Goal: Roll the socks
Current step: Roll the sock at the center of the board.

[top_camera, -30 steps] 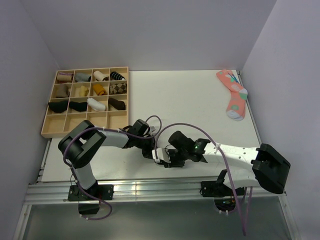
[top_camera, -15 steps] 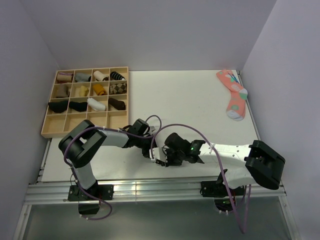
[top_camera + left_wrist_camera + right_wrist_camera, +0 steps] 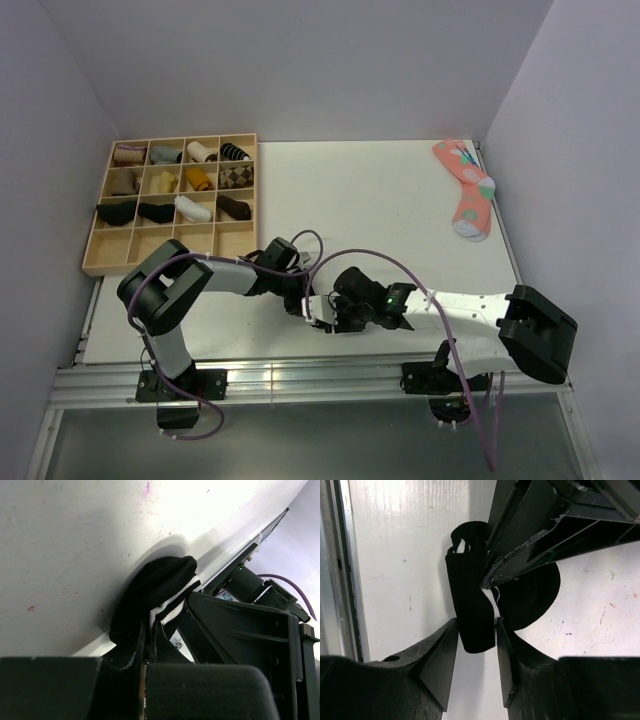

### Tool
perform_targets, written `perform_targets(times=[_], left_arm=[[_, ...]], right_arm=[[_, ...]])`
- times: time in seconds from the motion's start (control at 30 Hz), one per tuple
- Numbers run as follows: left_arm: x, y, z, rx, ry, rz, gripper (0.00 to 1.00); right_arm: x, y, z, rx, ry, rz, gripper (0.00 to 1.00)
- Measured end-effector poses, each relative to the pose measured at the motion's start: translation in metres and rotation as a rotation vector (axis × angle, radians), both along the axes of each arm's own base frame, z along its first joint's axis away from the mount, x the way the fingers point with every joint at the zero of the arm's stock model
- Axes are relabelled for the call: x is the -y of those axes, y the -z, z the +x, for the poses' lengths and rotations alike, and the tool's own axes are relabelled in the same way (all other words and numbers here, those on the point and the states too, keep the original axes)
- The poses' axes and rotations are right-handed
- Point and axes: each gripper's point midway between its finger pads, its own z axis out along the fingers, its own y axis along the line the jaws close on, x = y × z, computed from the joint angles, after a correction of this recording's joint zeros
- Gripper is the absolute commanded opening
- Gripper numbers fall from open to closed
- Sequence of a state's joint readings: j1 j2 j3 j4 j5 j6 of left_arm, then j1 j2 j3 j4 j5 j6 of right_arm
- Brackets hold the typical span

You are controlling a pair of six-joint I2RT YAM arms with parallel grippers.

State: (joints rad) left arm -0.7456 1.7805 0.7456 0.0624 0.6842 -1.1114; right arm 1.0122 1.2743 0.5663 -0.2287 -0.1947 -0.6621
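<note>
The left arm's jaws grasp the black, white-striped knit socks, bunched into a stubby roll near the tabletop's front edge.

Black socks, thin white stripes, bunched and seemingly part-rolled, lying on the table

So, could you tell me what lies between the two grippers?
The black sock: in the right wrist view, the left gripper pinches it while the right gripper straddles its end.
</note>
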Motion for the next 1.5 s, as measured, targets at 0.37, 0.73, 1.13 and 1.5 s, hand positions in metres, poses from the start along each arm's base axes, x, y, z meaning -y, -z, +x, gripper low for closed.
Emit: perform_targets(times=[0.37, 0.73, 1.13, 1.5], left_arm=[[0.000, 0.000, -0.001, -0.001, 0.002, -0.004, 0.00], [-0.001, 0.000, -0.001, -0.002, 0.003, -0.005, 0.00], [-0.001, 0.000, -0.001, -0.005, 0.007, -0.013, 0.00], [-0.001, 0.001, -0.002, 0.002, 0.012, -0.041, 0.01]], right_arm=[[0.001, -0.013, -0.003, 0.048, -0.041, 0.052, 0.48], [0.000, -0.011, -0.010, 0.018, -0.078, 0.055, 0.47], [0.003, 0.009, -0.010, -0.011, -0.078, -0.015, 0.45], [-0.001, 0.011, -0.002, 0.008, -0.070, -0.047, 0.30]])
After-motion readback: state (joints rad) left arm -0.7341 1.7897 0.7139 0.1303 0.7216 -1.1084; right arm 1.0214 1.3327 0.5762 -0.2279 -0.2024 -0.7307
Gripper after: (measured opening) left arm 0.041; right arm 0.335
